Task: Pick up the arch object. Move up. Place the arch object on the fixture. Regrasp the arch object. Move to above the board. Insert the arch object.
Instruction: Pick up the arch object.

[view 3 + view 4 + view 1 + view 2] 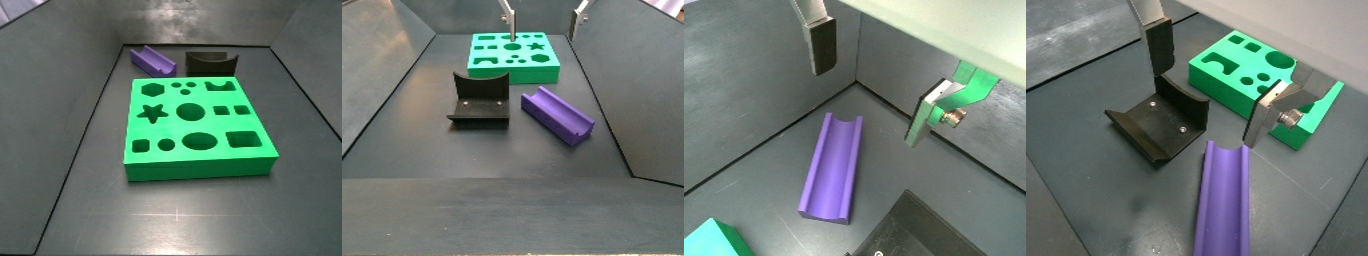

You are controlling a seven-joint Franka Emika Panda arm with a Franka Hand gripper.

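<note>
The purple arch object (pixel 834 165) (pixel 1223 200) lies flat on the grey floor, groove up, beside the black fixture (pixel 1156 125) (pixel 478 98). Both side views show it (pixel 154 60) (pixel 559 113) just off one end of the green board (pixel 194 125) (pixel 513 55). My gripper (pixel 867 105) (pixel 1207 108) hangs open above the floor with nothing between its fingers. One dark-padded finger (pixel 1160 50) is over the fixture and another (pixel 1271 118) is in front of the board. In a side view only the fingertips (pixel 509 20) show, high up in front of the board.
Sloping grey walls (pixel 376 80) close in the floor on all sides. A corner of the board (pixel 711 240) and an edge of the fixture (pixel 925 230) lie close to the arch object's near end.
</note>
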